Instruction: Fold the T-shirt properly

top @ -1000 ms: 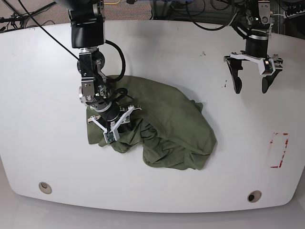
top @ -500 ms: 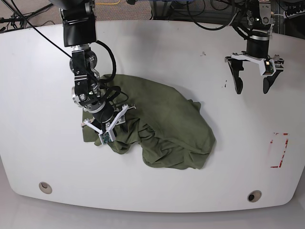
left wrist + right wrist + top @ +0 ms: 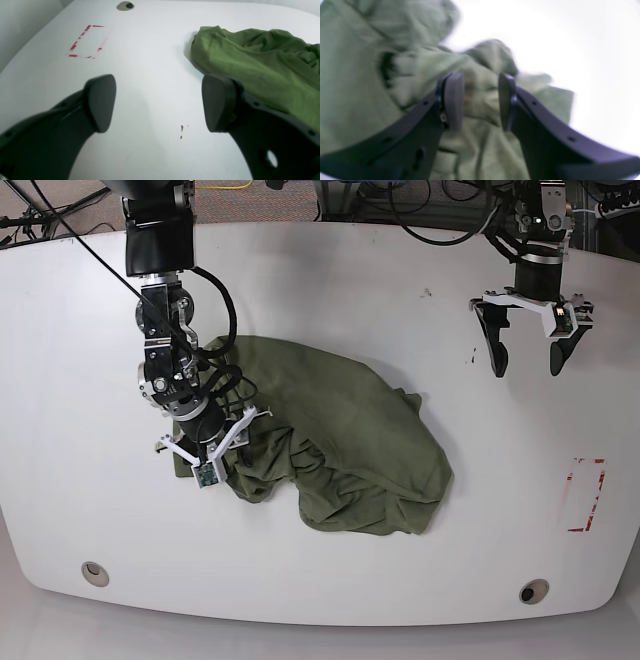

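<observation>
Olive-green cloth fills the middle of your base view: the T-shirt point(image 3: 335, 445) lies crumpled in a wrinkled heap on the white table point(image 3: 90, 510), spreading from left of centre toward the lower right, with thick folds bunched along its lower edge. Your right gripper point(image 3: 207, 450) sits at the heap's left end, low against the cloth, and the arm above it reaches down from the upper left of the frame. In the right wrist view, which is blurred, its two dark fingers point(image 3: 453, 100) stand a narrow gap apart with a ridge of the shirt point(image 3: 480, 100) bunched between them; you can see fabric in the gap, but the blur keeps you from telling whether the pads are pressing on it, so I cannot tell if the grip is made. Your left gripper point(image 3: 530, 345) hangs over bare table at the upper right of the base view, well apart from the shirt, with its fingers spread wide and nothing between them. Its wrist view shows the same: wide-set black fingertips point(image 3: 100, 102) over white tabletop, the shirt's edge point(image 3: 250, 62) in the upper right, a red taped rectangle point(image 3: 86, 41) at the upper left, and a few small brown specks point(image 3: 181, 128) low in the frame between the fingers.
</observation>
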`<state>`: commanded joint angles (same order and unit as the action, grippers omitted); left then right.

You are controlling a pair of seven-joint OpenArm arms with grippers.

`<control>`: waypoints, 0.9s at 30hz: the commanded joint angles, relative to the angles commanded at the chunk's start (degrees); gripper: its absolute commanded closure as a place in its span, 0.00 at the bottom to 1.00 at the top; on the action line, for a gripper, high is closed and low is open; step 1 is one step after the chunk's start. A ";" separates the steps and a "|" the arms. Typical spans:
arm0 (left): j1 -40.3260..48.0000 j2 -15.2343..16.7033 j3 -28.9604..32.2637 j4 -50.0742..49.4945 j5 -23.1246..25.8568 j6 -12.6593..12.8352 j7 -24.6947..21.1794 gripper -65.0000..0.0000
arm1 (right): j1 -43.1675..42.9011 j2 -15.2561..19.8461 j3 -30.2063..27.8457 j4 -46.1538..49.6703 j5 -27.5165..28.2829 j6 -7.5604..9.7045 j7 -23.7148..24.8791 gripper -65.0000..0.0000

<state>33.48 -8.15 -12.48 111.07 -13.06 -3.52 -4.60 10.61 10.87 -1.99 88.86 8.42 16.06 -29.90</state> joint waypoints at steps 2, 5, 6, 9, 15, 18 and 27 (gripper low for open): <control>-0.04 0.07 -0.02 0.02 0.01 0.02 -0.04 0.23 | -0.01 0.05 0.20 0.41 0.05 0.01 -0.12 0.67; -0.06 -0.38 0.14 0.15 0.15 -0.11 0.22 0.23 | -0.12 0.10 0.68 2.54 0.20 -0.11 -1.20 0.67; -0.06 -0.38 0.14 0.15 0.16 -0.13 0.23 0.23 | 0.00 0.11 0.70 2.72 0.21 -0.10 -1.27 0.66; -0.07 -0.46 0.16 0.08 0.18 -0.17 0.21 0.23 | 0.38 0.16 0.77 3.38 0.14 -0.08 -1.61 0.66; 0.20 -0.53 -0.08 -0.07 -0.09 -0.16 -0.11 0.22 | 2.58 0.27 0.46 3.04 0.43 0.05 -1.96 0.65; 0.23 -0.53 -0.10 -0.06 -0.08 -0.17 -0.14 0.22 | 2.97 0.22 0.42 2.37 0.35 0.02 -2.07 0.65; 0.20 -0.63 -0.11 0.00 0.08 -0.14 -0.19 0.22 | 3.27 -0.03 -1.61 -5.00 0.34 -0.01 -1.28 0.66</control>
<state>33.68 -8.78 -12.59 111.07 -12.98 -3.66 -4.80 13.88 10.84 -3.61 83.85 8.76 16.05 -31.18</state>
